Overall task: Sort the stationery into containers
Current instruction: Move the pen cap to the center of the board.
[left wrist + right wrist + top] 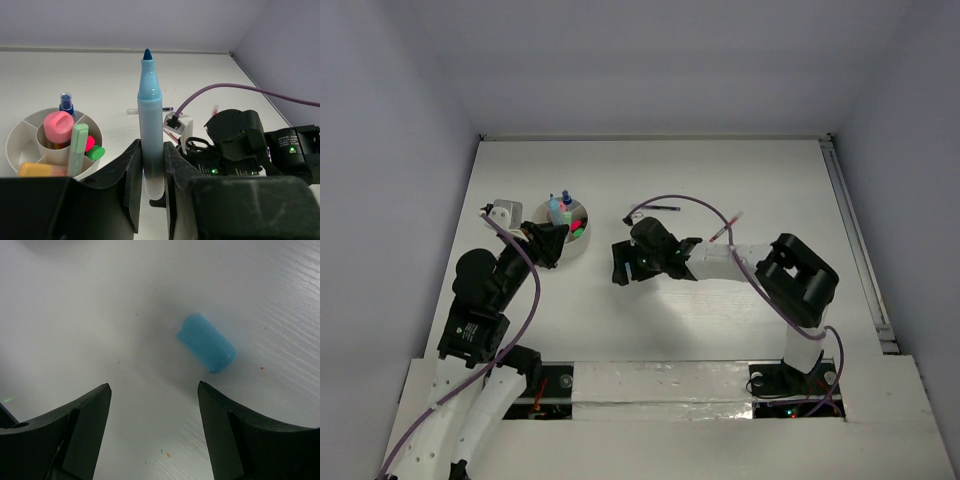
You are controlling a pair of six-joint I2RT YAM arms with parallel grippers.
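Left gripper (151,156) pinches the blue-white marker (150,115) low on its barrel, white cup (14,136) ahead-left of it; right gripper (154,388) is spread, empty, w/ the light-blue piece (206,342) (cap or eraser, idk) just ahead-right of its tips, so imo centre over it b4 closing, and no readable writing anywhere.

Blue cap (206,342) beyond open claw (154,387)

The light-blue cylinder (206,342) looks smooth, matt plastic; the white table (75,300) faintly grained.
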